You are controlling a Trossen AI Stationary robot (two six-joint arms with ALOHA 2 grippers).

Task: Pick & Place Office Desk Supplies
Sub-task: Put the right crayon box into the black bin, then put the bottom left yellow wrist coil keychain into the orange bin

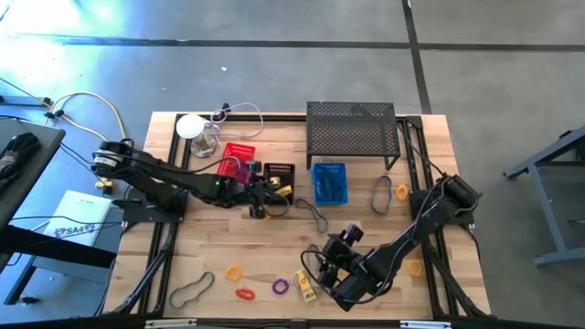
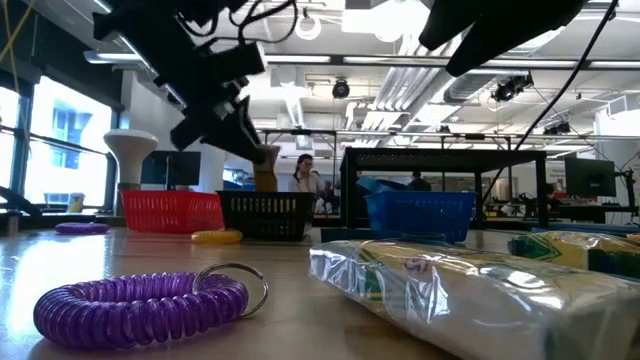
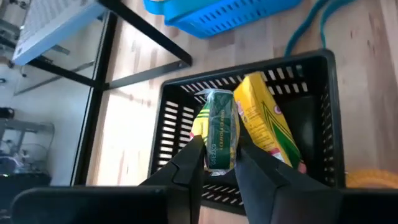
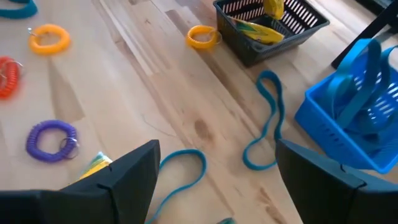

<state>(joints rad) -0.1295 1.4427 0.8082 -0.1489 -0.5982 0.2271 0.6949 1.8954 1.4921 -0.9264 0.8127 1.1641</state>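
Observation:
My left gripper (image 3: 219,163) hangs over the black basket (image 3: 311,124), shut on a green-and-yellow wrapped crayon pack (image 3: 219,127). A yellow crayon box (image 3: 267,121) leans inside that basket. In the high view this gripper (image 1: 259,201) is at mid-table by the black basket (image 1: 279,172). My right gripper (image 4: 214,177) stands open above the near table, with nothing between its fingers. Below it lie a purple coil ring (image 4: 53,138), teal band loops (image 4: 267,118) and a wrapped yellow pack (image 1: 306,285). My left gripper pinches the crayon pack's near end (image 3: 217,157) between its two fingers. The fingers slant downward from the table's left side. The pack sticks out beyond the fingertips, lifted over the black basket's opening; I cannot tell whether it touches the yellow box beside it.
A red basket (image 1: 239,160) and a blue basket (image 1: 329,181) flank the black one. A black mesh shelf (image 1: 352,128) stands at the back, a white round object (image 1: 190,126) at the back left. Coil rings (image 1: 244,293) and dark loops (image 1: 190,291) lie near the front edge.

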